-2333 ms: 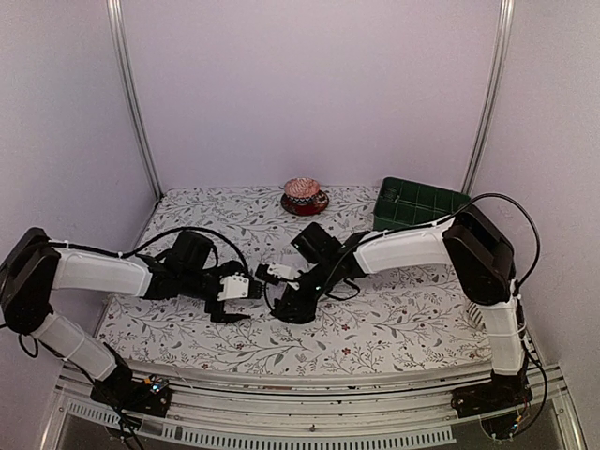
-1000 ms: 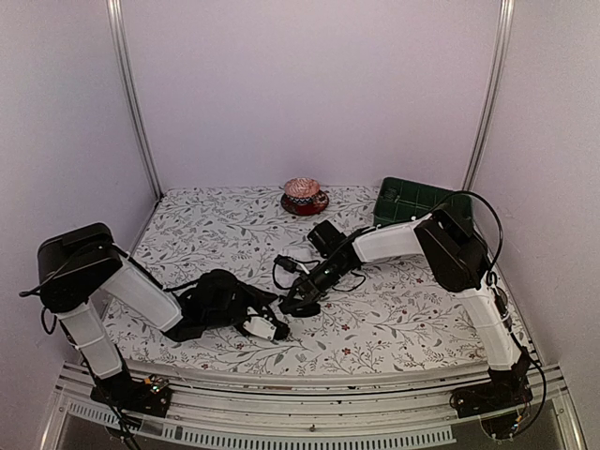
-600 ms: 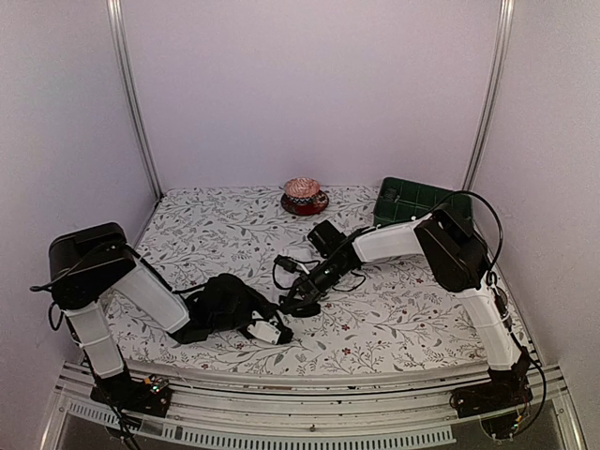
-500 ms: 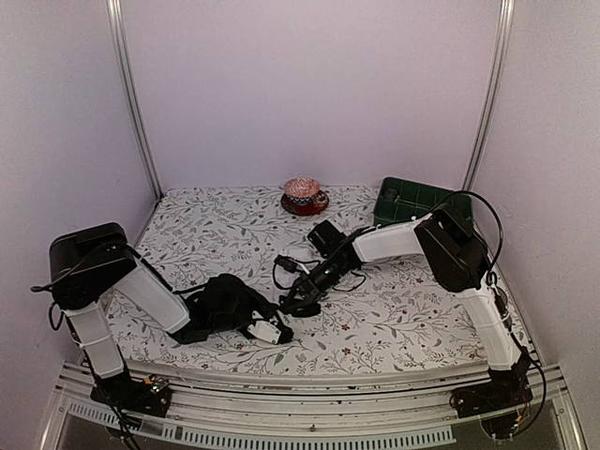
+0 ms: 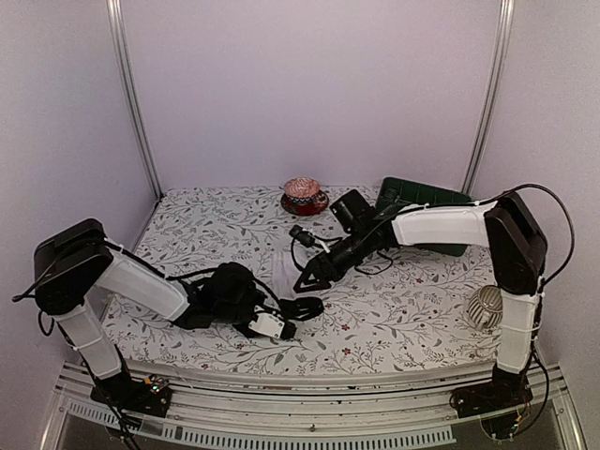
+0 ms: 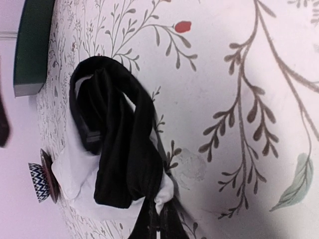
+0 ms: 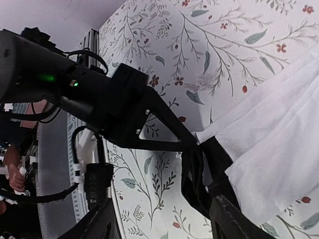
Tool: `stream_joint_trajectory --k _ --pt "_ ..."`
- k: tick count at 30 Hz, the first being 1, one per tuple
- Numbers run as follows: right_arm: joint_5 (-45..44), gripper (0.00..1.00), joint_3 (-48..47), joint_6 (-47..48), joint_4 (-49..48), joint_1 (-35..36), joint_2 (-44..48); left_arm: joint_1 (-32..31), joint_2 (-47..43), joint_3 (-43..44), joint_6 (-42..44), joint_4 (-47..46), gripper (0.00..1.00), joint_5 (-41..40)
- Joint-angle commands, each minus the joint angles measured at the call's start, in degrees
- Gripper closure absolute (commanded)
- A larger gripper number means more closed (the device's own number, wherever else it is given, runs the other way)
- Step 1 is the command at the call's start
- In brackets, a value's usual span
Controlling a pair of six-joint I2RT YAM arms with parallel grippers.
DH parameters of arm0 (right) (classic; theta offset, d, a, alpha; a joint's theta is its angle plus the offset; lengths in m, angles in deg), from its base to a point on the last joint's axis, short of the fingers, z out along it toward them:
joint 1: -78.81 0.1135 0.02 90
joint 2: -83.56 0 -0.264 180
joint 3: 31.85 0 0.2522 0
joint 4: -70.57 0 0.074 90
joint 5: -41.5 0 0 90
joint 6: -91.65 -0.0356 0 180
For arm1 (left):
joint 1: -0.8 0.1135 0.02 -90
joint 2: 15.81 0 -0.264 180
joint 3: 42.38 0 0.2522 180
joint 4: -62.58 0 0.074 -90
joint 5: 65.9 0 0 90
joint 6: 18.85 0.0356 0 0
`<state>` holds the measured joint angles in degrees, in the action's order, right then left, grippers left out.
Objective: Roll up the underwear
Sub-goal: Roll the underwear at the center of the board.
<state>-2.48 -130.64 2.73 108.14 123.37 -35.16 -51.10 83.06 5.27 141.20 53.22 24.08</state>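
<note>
The underwear (image 6: 75, 174) is white cloth with a black waistband (image 6: 124, 149), bunched on the floral table cover. My left gripper (image 6: 159, 219) is shut on the underwear, pinching a white corner and the black band at its tips. From above, that gripper (image 5: 292, 312) lies low near the table's front centre, with the black band (image 5: 314, 306) just beyond it. My right gripper (image 5: 307, 279) hangs open a little behind and above, holding nothing. In the right wrist view its fingers (image 7: 234, 221) frame the left gripper (image 7: 195, 142), the band (image 7: 202, 179) and the white cloth (image 7: 271, 134).
A green bin (image 5: 422, 202) stands at the back right. A patterned bowl on a red saucer (image 5: 305, 195) sits at the back centre. A pale ribbed ball (image 5: 485, 307) lies by the right arm's base. Cables loop around both wrists.
My right gripper has opened, let go of the cloth and pulled back up to the right. My left gripper has shut on the underwear near the front. The ball has come into view.
</note>
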Motion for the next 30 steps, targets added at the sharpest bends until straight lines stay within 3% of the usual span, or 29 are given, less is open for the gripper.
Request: stream_joint_trajectory --k 1,8,16,22,30 --pt "-9.58 0.30 7.72 3.59 -2.89 1.33 12.79 1.20 -1.74 3.31 -6.15 15.69 1.00 5.79" --pt "-22.21 0.22 25.43 8.38 -10.76 6.87 29.03 4.18 -1.64 9.39 -11.00 26.55 1.00 11.37" --pt "-43.46 0.19 39.07 21.19 -25.51 17.61 36.94 10.31 3.06 19.96 -17.32 41.57 1.00 20.98" --pt "-53.99 0.17 41.09 31.06 -33.50 22.54 31.51 15.27 6.93 26.15 -20.99 49.51 1.00 30.33" --pt "-65.26 0.15 31.69 38.05 -37.61 24.24 14.51 21.27 11.95 32.79 -25.36 56.74 1.00 40.56"
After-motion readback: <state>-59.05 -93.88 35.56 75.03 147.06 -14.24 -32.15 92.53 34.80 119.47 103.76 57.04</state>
